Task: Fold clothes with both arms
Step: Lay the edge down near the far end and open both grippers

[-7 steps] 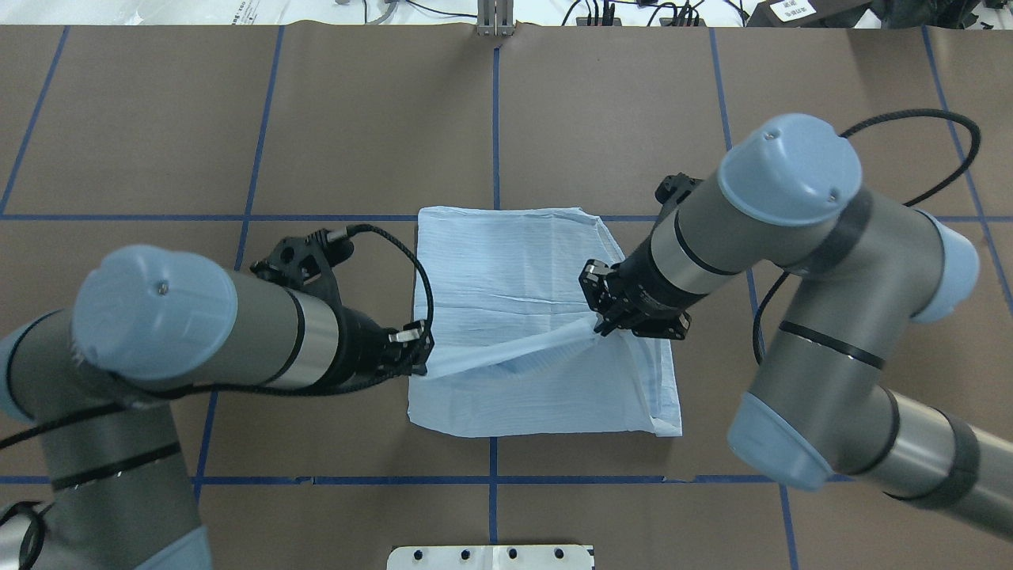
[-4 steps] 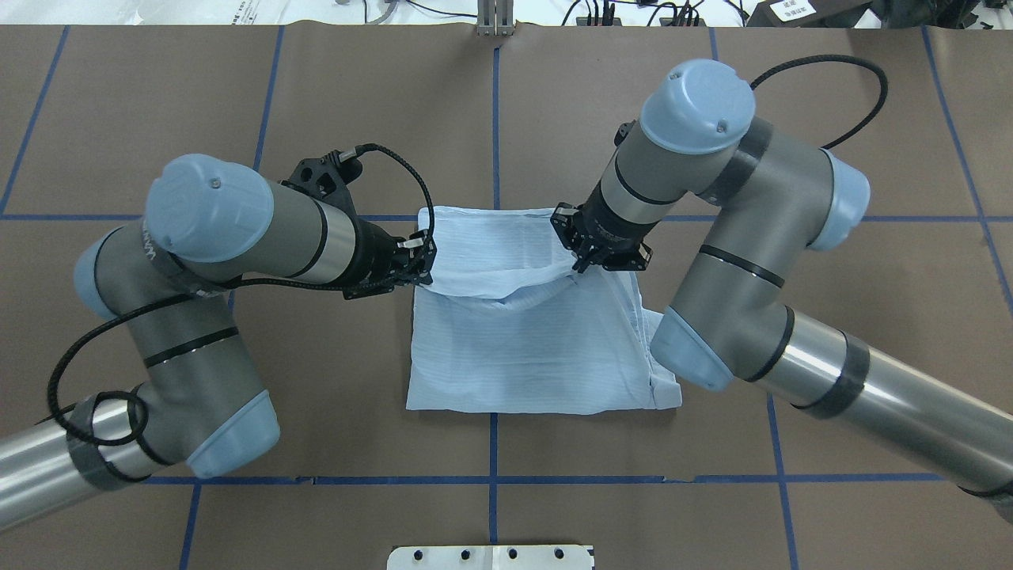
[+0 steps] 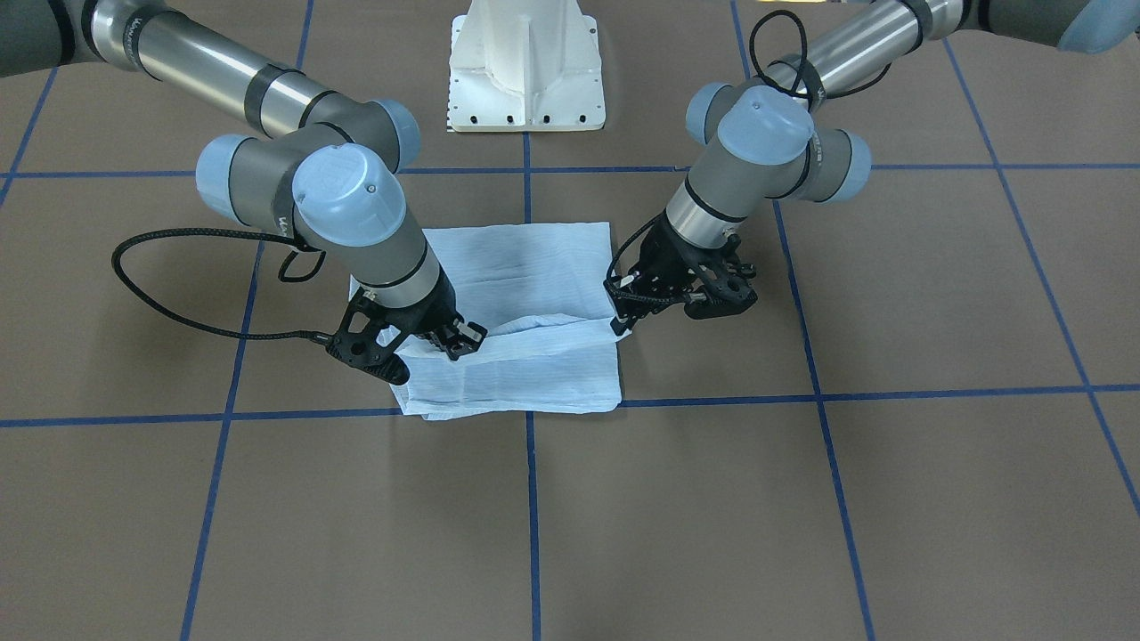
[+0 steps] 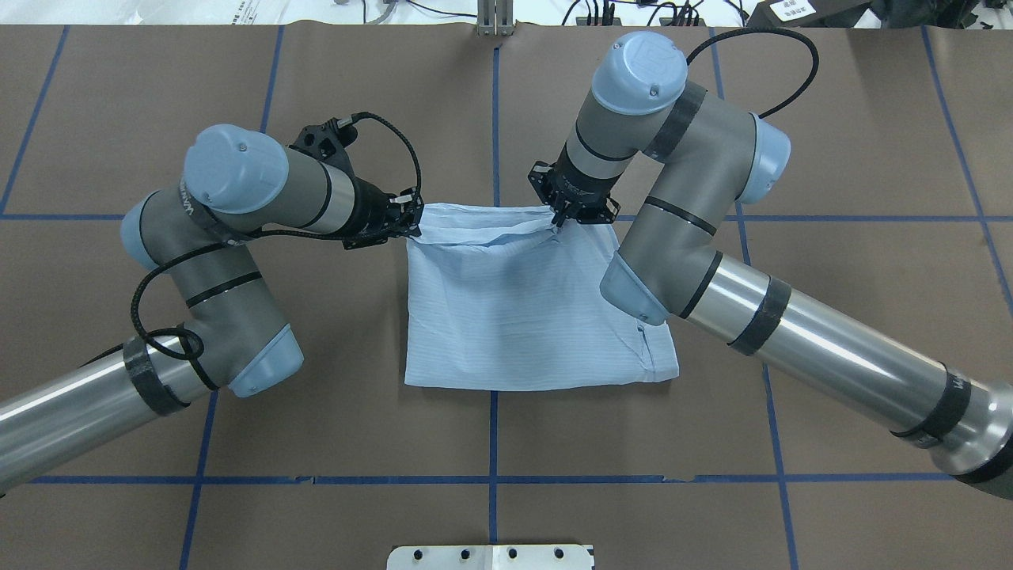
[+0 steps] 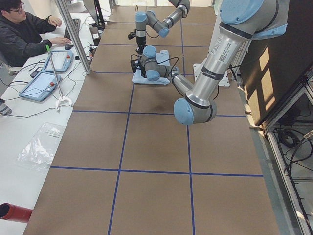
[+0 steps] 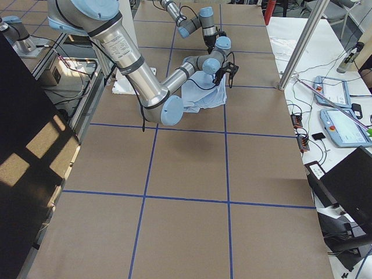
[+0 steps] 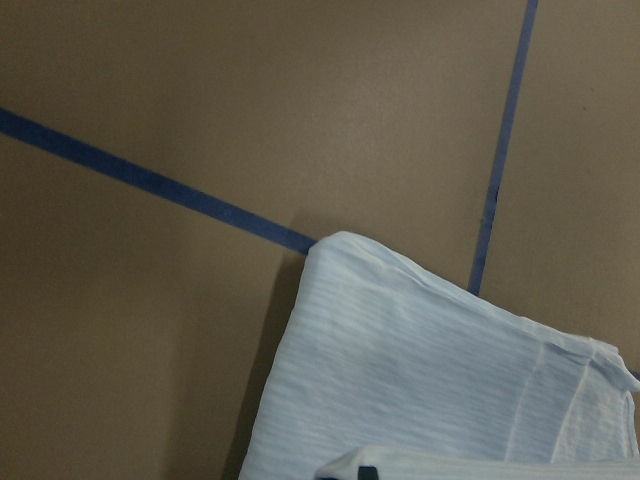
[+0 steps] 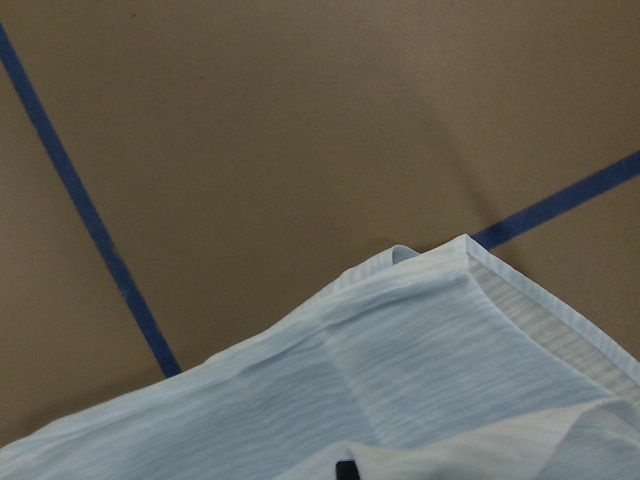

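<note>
The folded light-blue shirt [image 4: 522, 317] lies flat on the brown table [image 4: 316, 412], straddling a blue tape line. At its far edge, the left claw [image 4: 413, 222] pinches the top layer's left corner, and the right claw [image 4: 559, 218] clamps the right one.

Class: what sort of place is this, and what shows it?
Most likely a robotics lab: a robot's left arm and right arm hold a shirt on a tape-gridded table, while a person sits by control tablets.
</note>
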Motion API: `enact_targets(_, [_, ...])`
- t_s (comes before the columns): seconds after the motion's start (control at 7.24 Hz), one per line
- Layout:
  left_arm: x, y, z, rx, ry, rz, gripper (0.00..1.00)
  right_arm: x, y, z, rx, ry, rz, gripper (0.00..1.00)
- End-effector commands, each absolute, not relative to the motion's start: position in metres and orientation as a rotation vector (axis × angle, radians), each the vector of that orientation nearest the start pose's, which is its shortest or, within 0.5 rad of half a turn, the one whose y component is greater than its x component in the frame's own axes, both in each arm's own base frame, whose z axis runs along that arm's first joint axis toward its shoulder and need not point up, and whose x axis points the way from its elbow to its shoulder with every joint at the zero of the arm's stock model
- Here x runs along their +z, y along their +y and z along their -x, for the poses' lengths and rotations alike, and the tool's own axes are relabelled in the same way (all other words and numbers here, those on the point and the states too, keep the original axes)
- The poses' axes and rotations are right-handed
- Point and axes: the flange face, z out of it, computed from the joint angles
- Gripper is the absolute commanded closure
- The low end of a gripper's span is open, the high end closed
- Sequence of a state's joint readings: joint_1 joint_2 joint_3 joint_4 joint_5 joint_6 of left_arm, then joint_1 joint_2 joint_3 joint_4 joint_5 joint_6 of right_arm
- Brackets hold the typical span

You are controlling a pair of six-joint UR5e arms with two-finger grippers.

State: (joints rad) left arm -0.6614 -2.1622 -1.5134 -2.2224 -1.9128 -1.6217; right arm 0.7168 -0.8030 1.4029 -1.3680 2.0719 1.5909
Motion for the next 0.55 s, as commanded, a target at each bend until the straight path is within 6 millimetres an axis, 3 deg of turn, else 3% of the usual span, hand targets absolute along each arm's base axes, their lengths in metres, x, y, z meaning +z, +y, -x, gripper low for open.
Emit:
enact_targets(0.0, [0.249, -0.525, -0.493, -0.433, 1.222, -0.078, 1.0, 0.242, -0.571, 0.509, 0.501, -0.894, 0.177, 1.0])
enact_targets(0.41, [0.26, -0.532, -0.494, -0.443, 1.204, -0.075, 1.0, 0.242, -0.574, 0.513, 0.504, -0.889, 0.181, 1.0])
